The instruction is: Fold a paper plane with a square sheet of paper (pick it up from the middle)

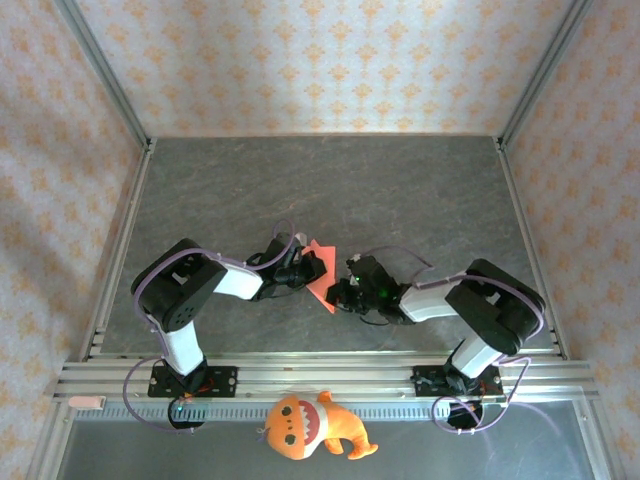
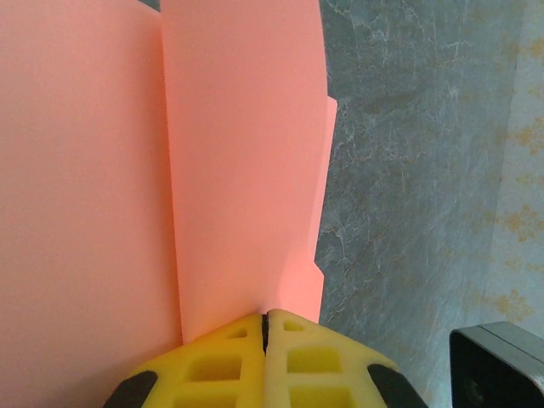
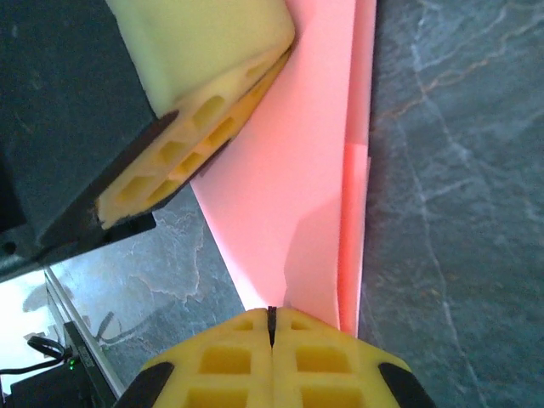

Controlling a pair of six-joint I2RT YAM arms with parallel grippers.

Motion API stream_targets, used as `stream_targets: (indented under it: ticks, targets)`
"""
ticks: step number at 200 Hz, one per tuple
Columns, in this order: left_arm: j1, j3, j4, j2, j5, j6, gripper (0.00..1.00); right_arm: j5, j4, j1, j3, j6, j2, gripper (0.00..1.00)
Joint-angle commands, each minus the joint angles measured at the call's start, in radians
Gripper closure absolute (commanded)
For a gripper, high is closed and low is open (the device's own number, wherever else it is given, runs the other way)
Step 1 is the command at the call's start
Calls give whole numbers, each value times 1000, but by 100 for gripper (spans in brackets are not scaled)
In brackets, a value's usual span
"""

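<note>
Grey marbled table [image 1: 400, 190] — orange plush toy [image 1: 300, 425] at its near edge.

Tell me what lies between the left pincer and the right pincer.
The partly folded square sheet of paper, pinched by both: left pincer shut on one edge, right pincer on another. Top view shows it.

square sheet of paper [image 1: 320, 285]: plain salmon-pink | table [image 1: 330, 180] under it: dark grey, pale-veined | walls [image 1: 330, 60] beyond it: cream, orange floral motif | left gripper [image 2: 265, 321], right gripper [image 3: 272, 313] on it: yellow, black | plush toy [image 1: 312, 428], well apart from it: orange, mouth perhaps white
</note>
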Motion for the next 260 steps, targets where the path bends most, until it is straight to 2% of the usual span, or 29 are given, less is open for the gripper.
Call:
stream_targets:
  ticks: [1, 56, 120, 150, 170, 195, 260]
  targets:
    - [-4, -40, -109, 70, -66, -1, 100, -37, -106, 0, -38, -38, -21, 100]
    - [-4, -37, -108, 72, -69, -6, 100, -8, -284, 2, -45, -136, -92, 100]
    - [-4, -35, -129, 61, -74, 9, 100, 32, -265, 1, 33, -82, -240, 100]
    - [-6, -32, -129, 64, -74, 8, 100, -50, -199, 1, 101, -56, -128, 100]
    - [-6, -31, -127, 66, -71, 8, 100, -49, -164, 1, 133, -33, -42, 100]
    - [-6, -31, -128, 69, -72, 9, 100, -23, -215, -1, 144, -59, 41, 100]
    - [-6, -39, -127, 81, -82, -2, 100, -81, -109, 2, -96, -13, -33, 100]
